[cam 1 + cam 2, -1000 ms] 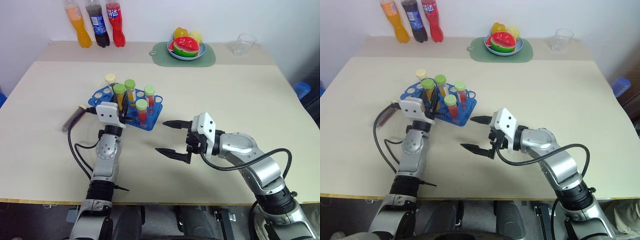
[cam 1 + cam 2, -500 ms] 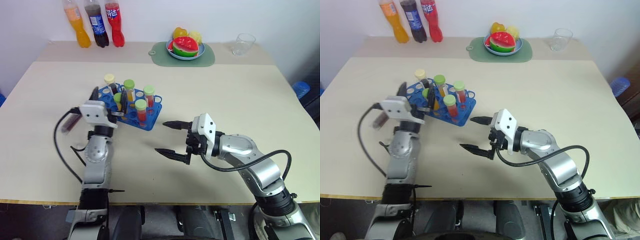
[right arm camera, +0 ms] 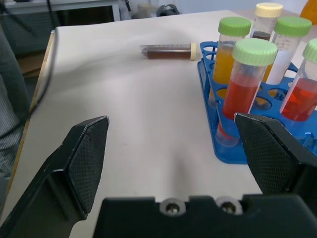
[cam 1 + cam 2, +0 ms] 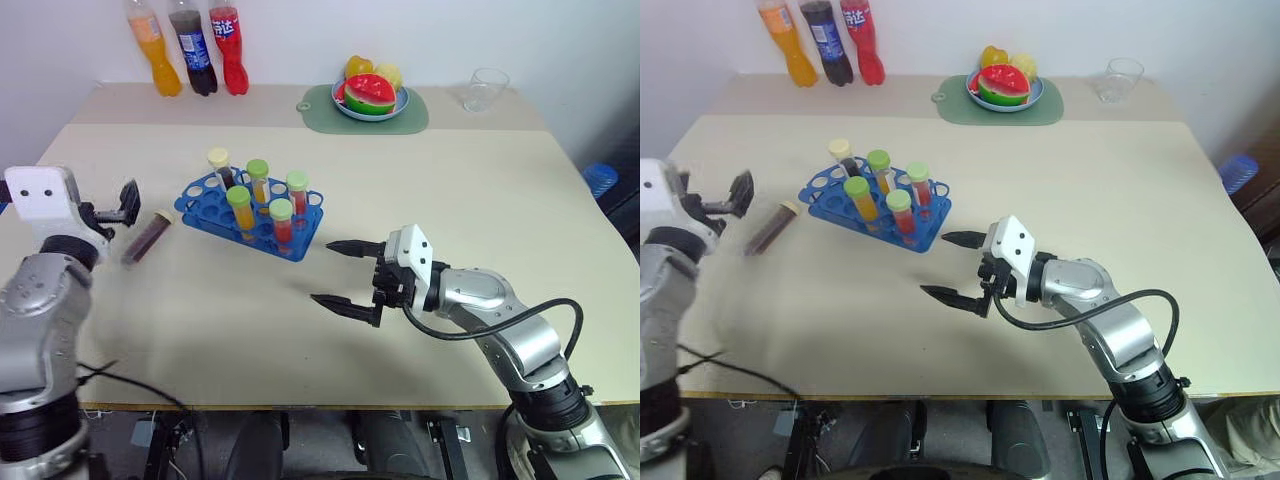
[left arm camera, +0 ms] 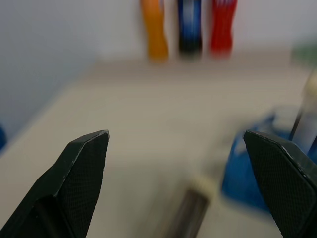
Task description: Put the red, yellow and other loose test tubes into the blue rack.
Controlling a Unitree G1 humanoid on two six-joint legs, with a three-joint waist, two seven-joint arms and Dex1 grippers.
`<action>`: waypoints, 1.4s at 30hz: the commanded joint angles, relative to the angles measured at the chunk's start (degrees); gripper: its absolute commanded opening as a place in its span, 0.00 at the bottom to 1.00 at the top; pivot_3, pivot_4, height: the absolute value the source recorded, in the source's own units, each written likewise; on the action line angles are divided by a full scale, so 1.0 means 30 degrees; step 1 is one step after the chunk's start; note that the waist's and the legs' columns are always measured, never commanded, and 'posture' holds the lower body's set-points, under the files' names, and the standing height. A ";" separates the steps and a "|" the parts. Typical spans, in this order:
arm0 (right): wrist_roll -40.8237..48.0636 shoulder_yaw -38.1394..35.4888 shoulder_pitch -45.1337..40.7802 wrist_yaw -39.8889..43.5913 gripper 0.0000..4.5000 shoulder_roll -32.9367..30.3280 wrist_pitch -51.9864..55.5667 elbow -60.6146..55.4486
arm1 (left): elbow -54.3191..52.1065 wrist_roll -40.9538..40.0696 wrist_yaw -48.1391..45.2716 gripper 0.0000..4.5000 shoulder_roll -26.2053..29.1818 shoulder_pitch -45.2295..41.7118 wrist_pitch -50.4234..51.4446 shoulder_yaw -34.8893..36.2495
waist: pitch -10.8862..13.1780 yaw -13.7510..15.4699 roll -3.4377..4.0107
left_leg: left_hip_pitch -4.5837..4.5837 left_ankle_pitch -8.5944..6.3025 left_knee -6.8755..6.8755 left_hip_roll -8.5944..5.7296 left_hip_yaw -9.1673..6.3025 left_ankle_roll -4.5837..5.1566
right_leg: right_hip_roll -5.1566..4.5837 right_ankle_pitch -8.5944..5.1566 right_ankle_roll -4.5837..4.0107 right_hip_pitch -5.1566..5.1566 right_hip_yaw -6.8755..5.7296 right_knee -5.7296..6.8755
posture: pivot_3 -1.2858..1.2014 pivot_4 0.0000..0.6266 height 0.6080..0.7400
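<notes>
Clear capped test tubes (image 4: 258,203) in perforated blue rack (image 4: 205,214).

Blue rack (image 4: 252,212) glossy plastic; test tubes (image 3: 244,89) clear plastic, matt caps; table (image 4: 420,190) smooth matt.

Five test tubes (image 4: 252,200) are seated upright in the rack (image 4: 250,214), which is set on the bench (image 4: 420,200) between the left end effector (image 4: 128,203) and the right end effector (image 4: 340,275). One loose tube (image 4: 148,236) is laid flat just beside the left end effector.
</notes>
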 commanded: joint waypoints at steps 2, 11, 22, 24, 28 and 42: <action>0.0209 0.0029 -0.0611 0.0163 1.00 0.0460 -0.0353 -0.0082 | 0.2578 -0.0637 -0.2031 0.99 0.3604 -0.1877 0.4770 -0.0486 | 0.0004 -0.0004 -0.0005 | -0.0002 0.0000 0.0000 0.0000 -0.0006 -0.0001 | 0.0004 -0.0001 -0.0001 0.0001 -0.0003 0.0000 | 0.52 0.24 0.95; 0.0179 0.0312 -0.0869 0.0031 1.00 0.0832 -0.0280 -0.0052 | 0.9377 0.1243 -0.8427 0.99 0.8188 -0.8020 0.6746 -0.9931 | 0.0011 0.0025 0.0004 | -0.0006 0.0002 -0.0028 -0.0002 0.0013 -0.0004 | 0.0004 -0.0004 -0.0004 -0.0008 -0.0005 -0.0013 | 0.52 0.24 0.95; 0.0136 0.0361 -0.0788 -0.0482 1.00 0.1144 -0.0013 -0.0280 | 2.2452 0.7538 -1.4941 0.94 0.3823 -1.6065 0.0703 -1.7111 | 0.0007 0.0015 -0.0001 | -0.0073 0.0002 0.0003 -0.0009 0.0015 -0.0003 | 0.0009 -0.0004 -0.0003 -0.0042 -0.0010 -0.0019 | 0.52 0.24 0.95; 0.0131 0.0309 -0.0664 -0.0657 1.00 0.1115 0.0085 -0.0494 | 2.4351 0.8721 -1.5732 0.79 0.3333 -1.6773 -0.0348 -1.7812 | 0.0007 -0.0044 -0.0001 | -0.0116 0.0002 0.0002 -0.0007 0.0013 -0.0002 | 0.0011 -0.0003 -0.0003 -0.0092 -0.0009 -0.0014 | 0.52 0.24 0.95; 0.0242 0.0152 -0.0338 -0.1089 1.00 0.1064 0.0419 -0.0930 | 2.6621 1.0294 -1.6400 0.33 0.2794 -1.7958 -0.1753 -1.7913 | 0.0007 -0.0049 -0.0002 | -0.0133 0.0003 0.0002 -0.0006 0.0011 -0.0001 | 0.0013 -0.0003 -0.0004 -0.0119 -0.0009 0.0001 | 0.52 0.24 0.95; 0.1956 -0.0090 0.0426 -0.1591 1.00 0.0744 0.3364 -0.2076 | 1.1240 0.3750 -0.3640 0.17 -0.1521 -0.8977 -1.1776 -0.1429 | -0.0017 0.0173 -0.0022 | -0.0208 0.0007 0.0030 -0.0016 0.0018 -0.0010 | -0.0227 0.0003 0.0006 -0.0290 -0.0068 0.0220 | 0.52 0.24 0.95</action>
